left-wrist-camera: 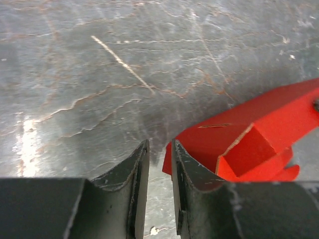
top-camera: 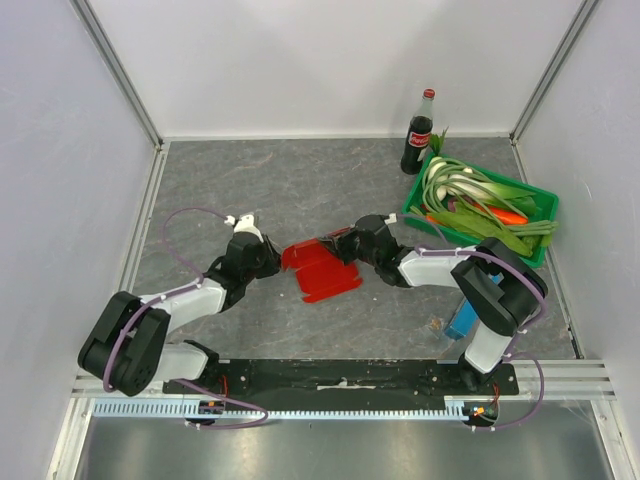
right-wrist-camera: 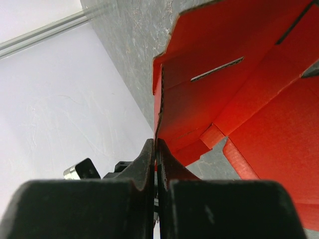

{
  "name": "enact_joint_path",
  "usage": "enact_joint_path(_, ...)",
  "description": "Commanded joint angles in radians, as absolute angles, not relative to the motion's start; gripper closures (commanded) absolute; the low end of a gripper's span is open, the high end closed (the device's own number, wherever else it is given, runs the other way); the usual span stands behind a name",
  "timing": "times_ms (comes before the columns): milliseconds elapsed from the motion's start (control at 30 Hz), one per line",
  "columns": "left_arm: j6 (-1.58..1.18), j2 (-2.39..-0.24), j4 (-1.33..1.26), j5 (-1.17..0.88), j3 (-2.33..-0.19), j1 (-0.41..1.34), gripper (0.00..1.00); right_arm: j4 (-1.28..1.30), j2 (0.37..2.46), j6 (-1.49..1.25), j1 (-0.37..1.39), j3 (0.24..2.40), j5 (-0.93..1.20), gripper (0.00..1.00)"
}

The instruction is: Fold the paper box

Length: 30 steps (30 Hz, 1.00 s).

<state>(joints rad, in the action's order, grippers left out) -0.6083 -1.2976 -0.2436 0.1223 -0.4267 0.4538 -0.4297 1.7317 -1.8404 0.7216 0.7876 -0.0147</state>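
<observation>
The paper box is bright red cardboard, partly folded, lying mid-table between both arms. My right gripper sits at its far right edge and is shut on a raised wall of the box; in the right wrist view the cardboard edge runs between the tips of that gripper. My left gripper is at the box's left corner. In the left wrist view this gripper stands narrowly open over bare table, with the red box reaching past its right finger into the gap. The tip of a box flap is between the left jaws.
A green crate with leeks and a carrot stands at the right back. A cola bottle is behind it. A narrow blue box lies by the right arm's base. White walls close in the grey table.
</observation>
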Motion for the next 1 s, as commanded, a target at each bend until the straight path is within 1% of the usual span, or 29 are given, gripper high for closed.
enact_joint_path(0, -0.552, -1.315, -0.379, -0.052, -0.433, 0.451, 0.69, -0.411, 1.758, -1.838, 0.715, 0.779, -0.020, 1.00)
enact_joint_path(233, -0.555, -1.307, -0.459, -0.190, -0.414, 0.451, 0.70, -0.410, 1.750, -1.841, 0.716, 0.762, -0.023, 1.00)
enact_joint_path(567, -0.562, -1.356, -0.548, -0.244, -0.384, 0.457, 0.69, -0.411, 1.741, -1.850, 0.718, 0.747, -0.023, 1.00)
enact_joint_path(667, -0.531, -1.368, -0.557, -0.223, -0.376, 0.475, 0.69, -0.416, 1.743, -1.852, 0.718, 0.744, -0.023, 1.00)
enact_joint_path(833, -0.474, -1.350, -0.639, -0.089, -0.331, 0.544, 0.65, -0.426, 1.746, -1.852, 0.718, 0.739, -0.021, 1.00)
enact_joint_path(967, -0.448, -1.324, -0.669, -0.031, -0.308, 0.581, 0.64, -0.434, 1.733, -1.810, 0.719, 0.721, -0.023, 1.00)
